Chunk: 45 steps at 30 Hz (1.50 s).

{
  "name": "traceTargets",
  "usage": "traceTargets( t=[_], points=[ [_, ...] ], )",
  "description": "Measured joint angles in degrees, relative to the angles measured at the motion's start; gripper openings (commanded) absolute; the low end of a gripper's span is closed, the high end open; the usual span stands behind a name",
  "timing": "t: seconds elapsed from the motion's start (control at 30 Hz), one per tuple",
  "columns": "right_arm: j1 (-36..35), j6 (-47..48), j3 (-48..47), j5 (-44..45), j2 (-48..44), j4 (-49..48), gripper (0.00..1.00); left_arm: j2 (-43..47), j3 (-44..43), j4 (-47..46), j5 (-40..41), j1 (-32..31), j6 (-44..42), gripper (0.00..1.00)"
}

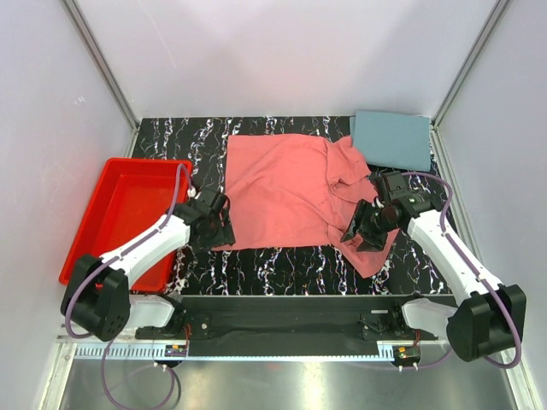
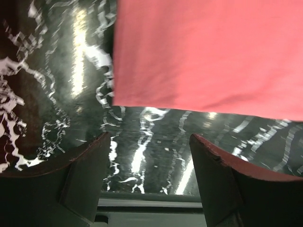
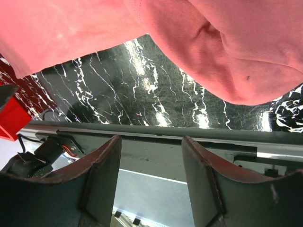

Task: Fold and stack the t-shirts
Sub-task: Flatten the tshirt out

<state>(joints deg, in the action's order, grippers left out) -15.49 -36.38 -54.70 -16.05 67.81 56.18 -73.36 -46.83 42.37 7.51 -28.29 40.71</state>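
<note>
I'm mid-fold on the pink shirt (image 1: 282, 192), spread across the middle of the tabletop (image 1: 282, 266) with its right side bunched toward the near-right edge. The grey-blue shirt (image 1: 393, 141) sits folded at the far-right corner. The left gripper (image 1: 226, 225) hangs at the pink shirt's near-left corner and the right gripper (image 1: 357, 235) over the bunched side, both jaws apart and empty. Next, I reckon, each must pinch its edge and carry it over evenly.

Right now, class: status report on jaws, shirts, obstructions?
Both jaws open, empty. Pink t-shirt spread, right side bunched. Blue t-shirt folded, far right corner. Nothing blocking.
</note>
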Motion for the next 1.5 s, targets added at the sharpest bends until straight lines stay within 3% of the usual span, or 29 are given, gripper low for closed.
traceTargets(
  t=[0.17, 0.5, 0.6, 0.63, 0.77, 0.97, 1.1, 1.27, 1.5],
  points=[
    [-0.02, -0.46, 0.0, 0.04, -0.46, -0.02, 0.61, -2.14, 2.16, -0.59, 0.72, 1.79, 2.45, 0.72],
    [0.0, -0.61, 0.0, 0.2, -0.46, 0.0, 0.61, -8.94, 2.69, -6.03, 0.7, 4.31, 2.86, 0.55],
    [-0.02, -0.63, 0.0, 0.39, -0.46, 0.0, 0.61, -10.08, 2.69, -7.61, 0.7, 4.85, 2.56, 0.39],
    [-0.02, -0.72, 0.0, 0.46, -0.44, 0.02, 0.62, -10.6, 2.69, -8.09, 0.7, 5.07, 2.32, 0.27],
    [-0.02, -1.22, -0.04, 1.88, 0.22, 0.61, 0.65, -11.23, 2.47, -9.6, 0.33, 5.99, 0.98, 0.0],
    [-0.11, -2.03, -0.09, 6.56, 4.11, 3.89, 0.67, -9.01, 0.04, -6.69, 1.86, 6.62, -2.16, 0.0],
    [-0.13, -2.56, 0.0, 7.37, 5.14, 4.48, 0.66, 1.84, -4.7, -2.03, 5.53, 6.62, -5.22, 0.0],
    [-0.13, -3.19, 2.32, 4.87, 6.93, 1.38, 0.65, 12.24, -16.9, 1.22, 11.23, 6.62, -8.28, 0.0],
    [-0.13, -2.69, 3.76, 2.91, 15.8, -2.71, 0.65, 14.21, -18.38, 5.22, 14.03, 6.62, -8.96, 0.0]
  ],
)
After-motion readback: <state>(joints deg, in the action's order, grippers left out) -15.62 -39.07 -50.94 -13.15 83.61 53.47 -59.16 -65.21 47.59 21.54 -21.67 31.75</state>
